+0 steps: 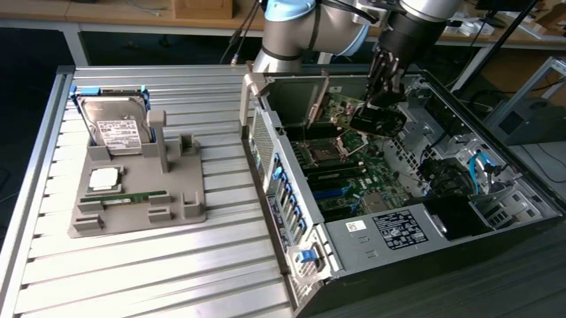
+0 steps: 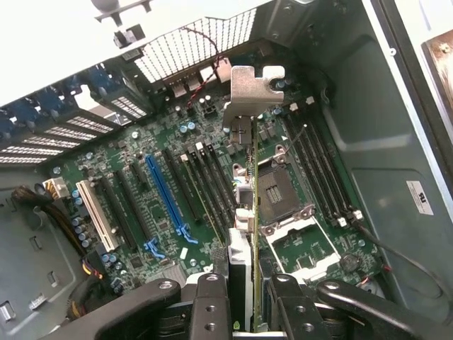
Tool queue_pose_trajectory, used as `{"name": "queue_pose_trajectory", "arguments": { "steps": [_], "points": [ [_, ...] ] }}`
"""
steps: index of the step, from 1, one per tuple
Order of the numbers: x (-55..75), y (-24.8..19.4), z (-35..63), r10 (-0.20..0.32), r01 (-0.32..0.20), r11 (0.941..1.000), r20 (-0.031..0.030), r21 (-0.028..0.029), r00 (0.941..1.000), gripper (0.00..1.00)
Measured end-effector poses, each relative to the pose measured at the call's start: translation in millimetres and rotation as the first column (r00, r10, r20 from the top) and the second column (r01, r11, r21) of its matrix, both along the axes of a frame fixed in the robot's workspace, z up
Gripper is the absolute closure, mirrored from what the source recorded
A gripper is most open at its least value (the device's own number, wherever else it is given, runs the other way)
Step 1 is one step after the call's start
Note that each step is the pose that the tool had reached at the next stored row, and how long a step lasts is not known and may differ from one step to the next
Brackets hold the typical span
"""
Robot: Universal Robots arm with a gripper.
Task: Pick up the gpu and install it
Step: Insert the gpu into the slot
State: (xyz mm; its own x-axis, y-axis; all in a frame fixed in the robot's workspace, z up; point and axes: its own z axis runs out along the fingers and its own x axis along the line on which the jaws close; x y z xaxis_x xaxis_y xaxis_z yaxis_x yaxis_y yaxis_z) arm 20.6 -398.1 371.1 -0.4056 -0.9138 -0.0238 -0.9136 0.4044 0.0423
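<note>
psu (image 1: 396, 228): lower centre of the exterior view, at the case's near end.
table (image 1: 132, 265): slatted, lower left.
tray (image 1: 181, 215): left of the case (image 1: 285, 199), well apart from the gripper; carries a memory stick (image 1: 124, 197), a chip (image 1: 105, 177) and an upright hard drive (image 1: 119, 129).
board (image 1: 349, 189): on the open case's floor, mid right.
gripper (image 1: 378, 119): upper right, inside the case above the board; jaws clamped on the gpu.
gpu (image 2: 253, 205): edge-on between the fingers (image 2: 212, 304), bracket (image 2: 256, 85) at its far end.
nearby: in the wrist view, black slots (image 2: 205, 177) on one side of the gpu, open socket (image 2: 279, 191) on the other.
</note>
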Motion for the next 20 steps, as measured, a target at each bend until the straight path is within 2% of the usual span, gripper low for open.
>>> {"name": "queue_pose_trajectory", "arguments": {
  "steps": [20],
  "points": [
    [1.2, 0.0, -0.2, 0.042, -0.042, 0.9991, 0.0000, 0.0000, 0.9991, 0.73]
  ]
}}
